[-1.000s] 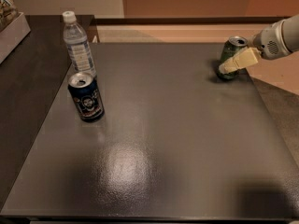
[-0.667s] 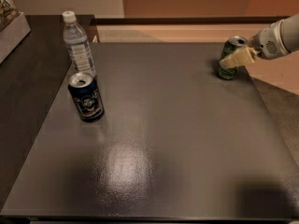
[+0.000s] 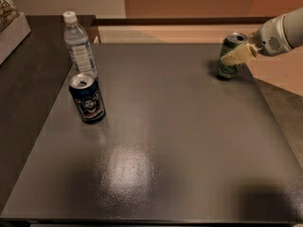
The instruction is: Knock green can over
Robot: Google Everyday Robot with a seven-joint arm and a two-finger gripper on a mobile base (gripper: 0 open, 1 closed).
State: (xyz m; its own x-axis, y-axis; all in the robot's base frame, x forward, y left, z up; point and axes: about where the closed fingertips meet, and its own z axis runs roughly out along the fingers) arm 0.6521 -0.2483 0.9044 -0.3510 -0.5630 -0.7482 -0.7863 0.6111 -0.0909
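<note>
The green can (image 3: pixel 228 66) stands near the table's far right edge, its silver top leaning slightly to the right. My gripper (image 3: pixel 238 56) reaches in from the right on a white arm (image 3: pixel 279 34). Its cream tip lies against the upper part of the can, on the can's right side, and covers part of it. The can's base rests on the table.
A dark blue can with a round emblem (image 3: pixel 86 98) stands at the left, with a clear white-capped water bottle (image 3: pixel 79 45) just behind it. The dark table (image 3: pixel 156 145) has its right edge close to the green can. A box corner (image 3: pixel 9 22) sits at the far left.
My gripper has moved slightly up and to the left along the green can. The can now stands a little more upright than before. The blue can and the bottle have not moved.
</note>
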